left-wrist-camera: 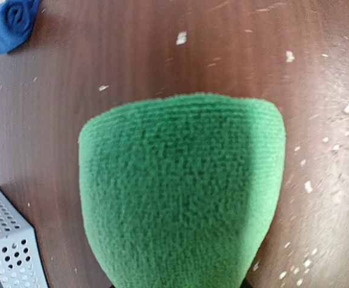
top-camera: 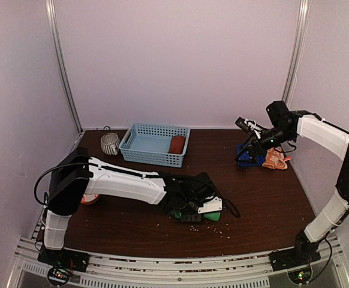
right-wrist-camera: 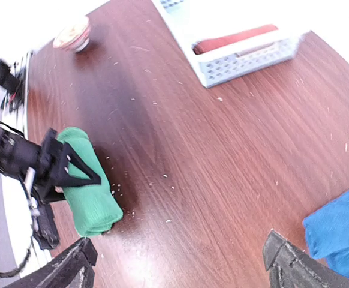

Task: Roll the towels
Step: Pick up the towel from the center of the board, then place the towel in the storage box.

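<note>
Nearest, the left end effector sits over the green towel, a short roll on the surface; whether it is clenched I cannot tell. Use light downward pressure and turn evenly. Farther off, the right end effector, spread wide, hovers near the blue towel.

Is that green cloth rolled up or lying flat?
Rolled up. In the right wrist view the green towel is a short, fat cylinder with a rounded end, and the left wrist view shows its bulging side.

Blue basket beside striped mug
</note>
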You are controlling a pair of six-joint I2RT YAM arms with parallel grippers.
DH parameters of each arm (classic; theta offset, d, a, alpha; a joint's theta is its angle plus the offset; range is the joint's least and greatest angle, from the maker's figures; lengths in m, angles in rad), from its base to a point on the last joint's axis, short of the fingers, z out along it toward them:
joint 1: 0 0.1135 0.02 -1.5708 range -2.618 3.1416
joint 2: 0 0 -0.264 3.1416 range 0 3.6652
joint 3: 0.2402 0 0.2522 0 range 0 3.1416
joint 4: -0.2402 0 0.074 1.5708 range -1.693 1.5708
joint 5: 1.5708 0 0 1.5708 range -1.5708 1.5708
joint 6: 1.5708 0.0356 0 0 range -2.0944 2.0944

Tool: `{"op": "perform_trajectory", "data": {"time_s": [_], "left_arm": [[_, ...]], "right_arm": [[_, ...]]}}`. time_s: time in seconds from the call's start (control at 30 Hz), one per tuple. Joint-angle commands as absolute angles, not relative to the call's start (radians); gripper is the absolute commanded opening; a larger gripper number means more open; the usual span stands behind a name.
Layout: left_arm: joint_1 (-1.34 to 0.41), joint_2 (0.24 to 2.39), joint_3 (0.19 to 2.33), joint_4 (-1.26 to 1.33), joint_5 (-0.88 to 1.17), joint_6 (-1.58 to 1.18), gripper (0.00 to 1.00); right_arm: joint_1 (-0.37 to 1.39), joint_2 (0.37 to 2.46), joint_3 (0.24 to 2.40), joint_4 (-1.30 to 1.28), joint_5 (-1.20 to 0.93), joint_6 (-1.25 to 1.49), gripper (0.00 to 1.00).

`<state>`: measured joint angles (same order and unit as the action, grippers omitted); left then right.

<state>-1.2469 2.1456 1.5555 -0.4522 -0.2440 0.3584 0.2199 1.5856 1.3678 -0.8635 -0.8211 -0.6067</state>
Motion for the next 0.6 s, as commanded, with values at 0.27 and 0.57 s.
{"op": "perform_trajectory", "data": {"time_s": [0.27,0.57], "left_arm": [[-1.053,1.971,1.732,-0.509,-0.285,0.167,0.00],[-0.886,2.123,2.052,-0.635,-0.673,0.056,0.00]], "right_arm": [[0.095,1.539,1.184,-0.574,-0.900,-0.429,1.00],[0.094,1.536,1.160,-0.557,-0.912,-0.422,1.00]]}}
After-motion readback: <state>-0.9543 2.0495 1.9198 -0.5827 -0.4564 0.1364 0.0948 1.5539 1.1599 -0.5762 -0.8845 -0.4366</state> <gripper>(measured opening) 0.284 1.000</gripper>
